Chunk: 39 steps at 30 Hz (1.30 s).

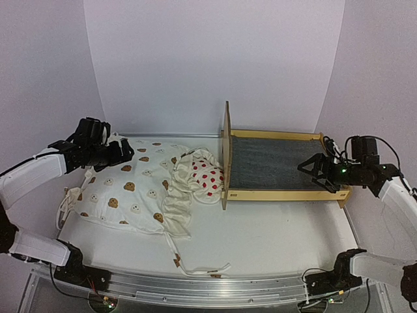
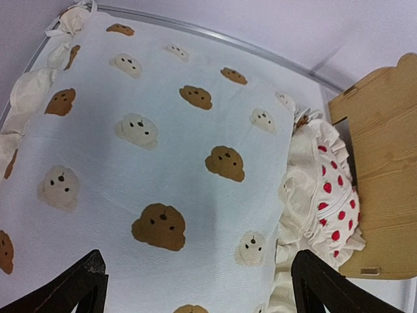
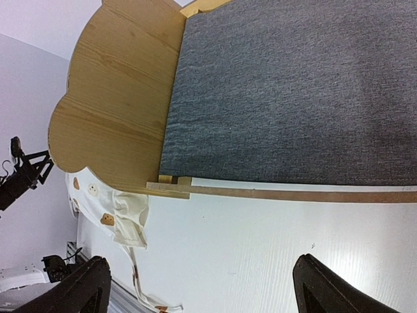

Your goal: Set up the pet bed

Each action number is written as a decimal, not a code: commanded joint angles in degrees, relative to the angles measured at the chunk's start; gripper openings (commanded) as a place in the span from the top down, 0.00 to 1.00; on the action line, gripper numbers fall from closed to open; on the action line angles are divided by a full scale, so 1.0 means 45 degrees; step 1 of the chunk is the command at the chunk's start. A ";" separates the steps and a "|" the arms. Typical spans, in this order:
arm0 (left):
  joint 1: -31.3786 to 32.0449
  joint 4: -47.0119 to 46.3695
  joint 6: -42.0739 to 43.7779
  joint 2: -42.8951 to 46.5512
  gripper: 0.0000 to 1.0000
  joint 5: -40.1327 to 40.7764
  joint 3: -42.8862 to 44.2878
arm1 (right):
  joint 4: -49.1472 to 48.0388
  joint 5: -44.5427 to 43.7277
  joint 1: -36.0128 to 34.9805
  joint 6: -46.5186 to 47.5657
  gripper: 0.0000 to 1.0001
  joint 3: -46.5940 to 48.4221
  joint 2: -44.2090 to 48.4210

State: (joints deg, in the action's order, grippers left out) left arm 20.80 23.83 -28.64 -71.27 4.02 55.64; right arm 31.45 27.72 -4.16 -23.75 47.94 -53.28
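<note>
The pet bed (image 1: 287, 192), a light plywood frame with a dark grey felt base (image 3: 293, 91), stands at the table's right. Its bear-ear headboard (image 3: 117, 98) is upright at the left end. A cream bear-print cushion (image 1: 127, 186) lies flat on the left, and a small strawberry pillow (image 1: 205, 177) rests crumpled between it and the headboard. My left gripper (image 1: 124, 153) hovers open over the cushion (image 2: 163, 150), holding nothing. My right gripper (image 1: 314, 171) hangs open above the bed's right end, near its front rail (image 3: 293, 193), and is empty too.
The cushion's ties (image 1: 195, 267) trail toward the table's front edge, where a metal rail (image 1: 208, 287) runs across. White walls close in the back and both sides. The pillow (image 2: 326, 189) touches the headboard (image 2: 384, 163).
</note>
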 commanded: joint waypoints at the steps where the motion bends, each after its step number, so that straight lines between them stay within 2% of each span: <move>1: 0.0907 0.0775 -0.0318 -0.1353 0.00 0.1661 0.1152 | 0.0758 0.0706 0.0019 0.0437 0.02 0.0361 0.0239; 3: 0.1054 0.1311 -0.0494 -0.1997 0.00 0.2101 0.1409 | 0.0916 0.0810 0.0021 0.0456 0.02 0.0356 0.0237; 10: 0.1224 0.1745 -0.0388 -0.4379 0.00 0.1510 0.1401 | 0.1150 0.1040 -0.0005 0.0562 0.02 0.0108 0.0258; 12: 0.1237 0.1507 -0.0344 -0.4873 0.03 0.1321 0.1228 | 0.1249 0.1157 -0.0008 0.0585 0.02 0.0095 0.0282; 13: 0.1239 0.1350 -0.0316 -0.5052 0.07 0.1196 0.1145 | 0.1289 0.1209 -0.0012 0.0589 0.02 0.0071 0.0331; 15: 0.1238 0.0930 -0.0238 -0.5307 0.27 0.0895 0.0930 | 0.1345 0.1453 -0.0002 0.0540 0.02 -0.0046 0.0439; 17: 0.1245 0.0569 -0.0166 -0.5425 0.53 0.0634 0.0761 | 0.1449 0.1894 -0.0008 0.0538 0.02 -0.0270 0.0666; 21: 0.1470 0.0269 0.0045 -0.5346 0.94 0.0511 0.0787 | 0.1903 0.2757 -0.0008 0.0658 0.02 -0.0931 0.1621; 22: 0.1603 0.0309 0.0113 -0.5203 0.98 0.0627 0.0878 | 0.1938 0.2749 -0.0003 0.0598 0.02 -0.1083 0.1969; 25: 0.2272 0.0615 0.0225 -0.4613 1.00 0.1163 0.1357 | 0.1938 0.2852 -0.0006 0.0287 0.02 -0.1239 0.2709; 29: 0.3337 0.1204 0.0284 -0.3690 1.00 0.1927 0.2308 | 0.1941 0.3204 -0.0007 0.0366 0.02 -0.0863 0.2716; 33: 0.4409 0.1922 0.0489 -0.3061 1.00 0.2334 0.3458 | 0.1896 0.3265 -0.0003 0.0513 0.02 -0.0220 0.2288; 39: 0.5949 0.4283 0.0072 -0.2950 1.00 0.3457 0.5105 | 0.0740 0.3622 -0.0185 -0.0129 0.02 0.1302 0.0843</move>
State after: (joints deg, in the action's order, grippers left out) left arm 43.54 36.39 -27.99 -87.37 15.65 73.05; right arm 39.78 40.92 -4.17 -22.82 47.43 -45.83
